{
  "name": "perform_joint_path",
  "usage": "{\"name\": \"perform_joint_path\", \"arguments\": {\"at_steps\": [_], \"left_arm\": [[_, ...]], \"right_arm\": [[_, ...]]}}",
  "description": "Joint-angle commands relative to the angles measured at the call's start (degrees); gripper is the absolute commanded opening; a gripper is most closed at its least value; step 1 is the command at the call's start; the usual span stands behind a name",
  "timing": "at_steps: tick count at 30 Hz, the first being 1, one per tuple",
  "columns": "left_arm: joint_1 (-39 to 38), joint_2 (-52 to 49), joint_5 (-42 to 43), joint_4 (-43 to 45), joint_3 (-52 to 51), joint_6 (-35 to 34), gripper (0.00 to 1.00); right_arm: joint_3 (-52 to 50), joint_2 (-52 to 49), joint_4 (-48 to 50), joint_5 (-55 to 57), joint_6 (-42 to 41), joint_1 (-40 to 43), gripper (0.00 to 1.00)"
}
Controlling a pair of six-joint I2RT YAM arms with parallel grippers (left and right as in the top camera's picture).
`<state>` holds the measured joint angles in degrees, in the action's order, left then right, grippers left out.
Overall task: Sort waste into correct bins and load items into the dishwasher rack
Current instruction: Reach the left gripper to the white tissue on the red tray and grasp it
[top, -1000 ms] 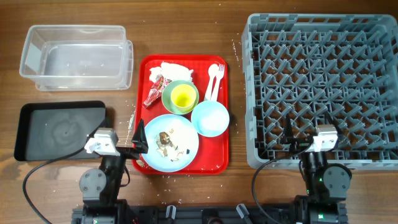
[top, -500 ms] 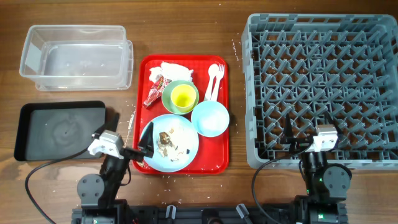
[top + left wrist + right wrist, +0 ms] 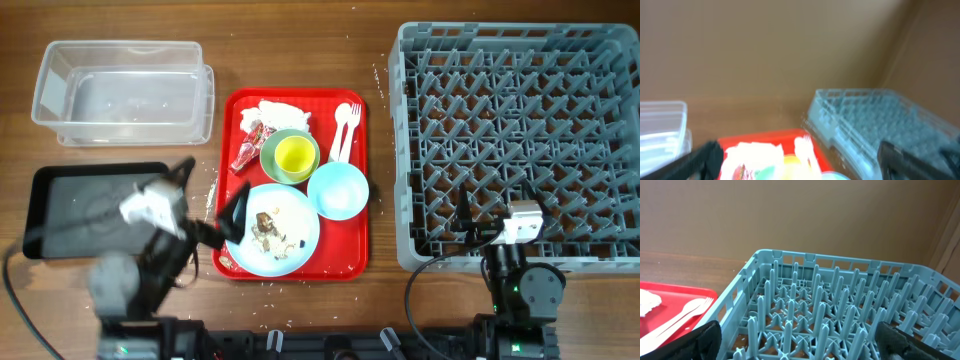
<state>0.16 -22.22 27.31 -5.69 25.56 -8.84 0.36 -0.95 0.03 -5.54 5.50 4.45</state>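
On the red tray [image 3: 358, 150] lie a crumpled napkin [image 3: 275, 112], a red-and-white wrapper [image 3: 250, 145], a yellow cup [image 3: 293, 155] inside the green bowl [image 3: 272, 160], a blue bowl [image 3: 338, 190], a white spoon and fork [image 3: 345, 125], and a blue plate [image 3: 290, 215] with brown scraps [image 3: 265, 225]. My left gripper [image 3: 211, 190] is open, blurred, over the tray's left edge beside the plate, holding nothing. The left wrist view is blurred, with the tray [image 3: 765, 139] between its fingers. My right gripper [image 3: 495, 212] hangs open over the front edge of the grey rack [image 3: 520, 110], above its pegs [image 3: 840, 305].
The clear tub [image 3: 125, 90] stands at the back left and the flat black tray [image 3: 80, 210] at the front left, under my left arm. White crumbs are scattered on the wood between the black tray and the red tray.
My left arm has swung up, and its fingers now span from the black tray's corner to the plate's edge. The right arm has not moved.
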Motion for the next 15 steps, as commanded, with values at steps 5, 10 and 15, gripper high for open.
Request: {"name": "perform_joint_path", "arguments": {"at_steps": [5, 10, 15], "left_arm": [[-0.6, -47.6, 1.2, -47.2, 51.2, 6.4, 1.00], [-1.7, -62.7, 11.5, -48.0, 61.5, 2.1, 1.00], [-9.3, -69.0, -19.1, -50.7, 63.3, -8.2, 0.99]], "right_arm": [[-0.1, 0.4, 0.2, 0.5, 0.5, 0.3, 1.00], [-0.1, 0.4, 0.2, 0.5, 0.5, 0.3, 1.00], [-0.1, 0.4, 0.2, 0.5, 0.5, 0.3, 1.00]]}}
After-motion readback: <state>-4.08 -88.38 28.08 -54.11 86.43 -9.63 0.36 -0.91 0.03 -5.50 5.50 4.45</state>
